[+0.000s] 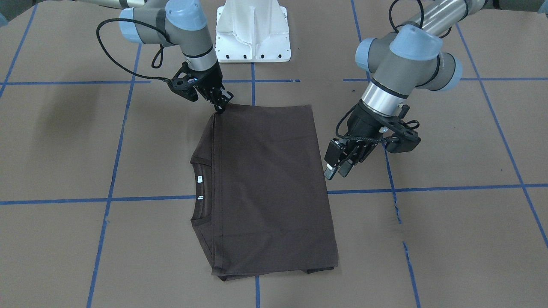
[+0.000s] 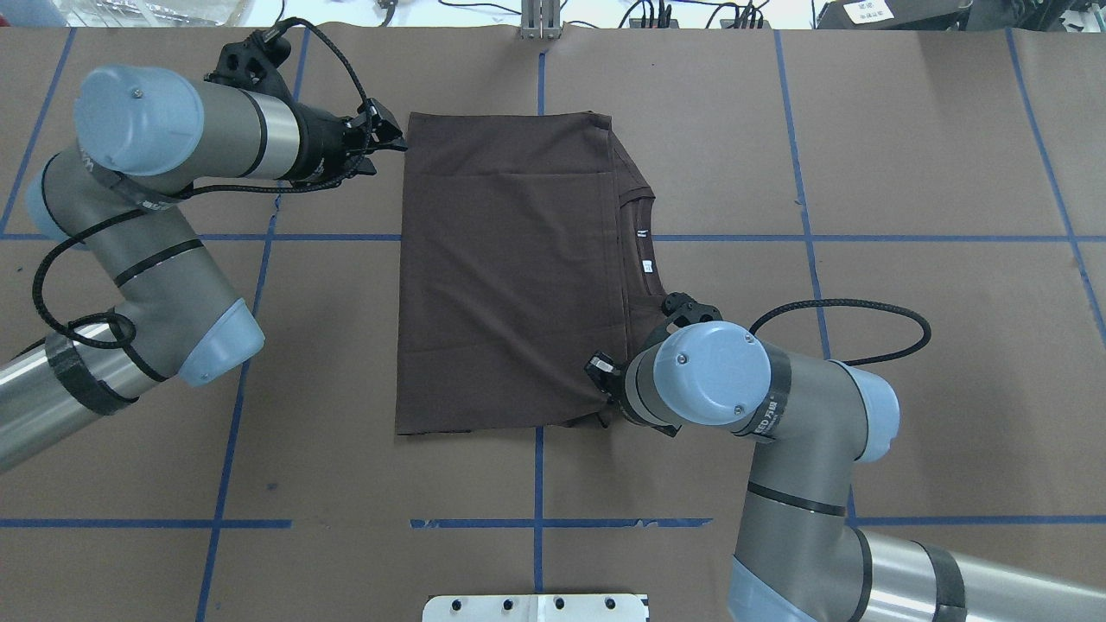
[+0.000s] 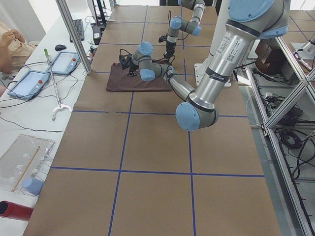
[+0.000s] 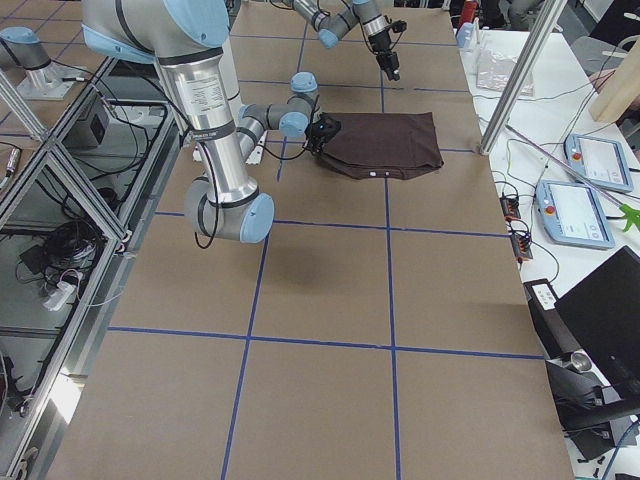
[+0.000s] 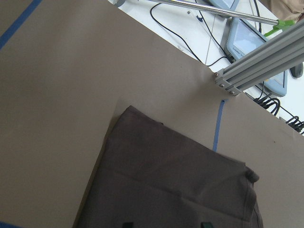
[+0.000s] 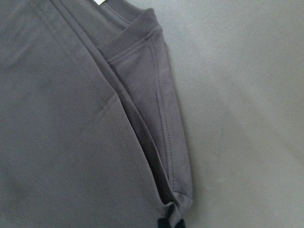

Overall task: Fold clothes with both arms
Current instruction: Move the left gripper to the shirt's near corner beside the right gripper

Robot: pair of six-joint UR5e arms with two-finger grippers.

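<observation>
Dark brown cotton T-shirt (image 1: 265,184): probably handles limp, light; best pinched at corners. Black two-finger right gripper (image 1: 221,106) clamped on one corner; left gripper (image 1: 337,172) spread, empty.

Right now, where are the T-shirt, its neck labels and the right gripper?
T-shirt (image 1: 265,179): front-facing view, middle of the folded top layer.
neck labels (image 1: 199,179): front-facing view, the upper of the two white labels.
right gripper (image 1: 221,107): front-facing view, fingertips at the T-shirt's corner.

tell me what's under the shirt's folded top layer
Along one edge of the shirt, the lower layer peeks out with the collar and white labels. Everything else beneath is covered, so it cannot be seen.
</observation>
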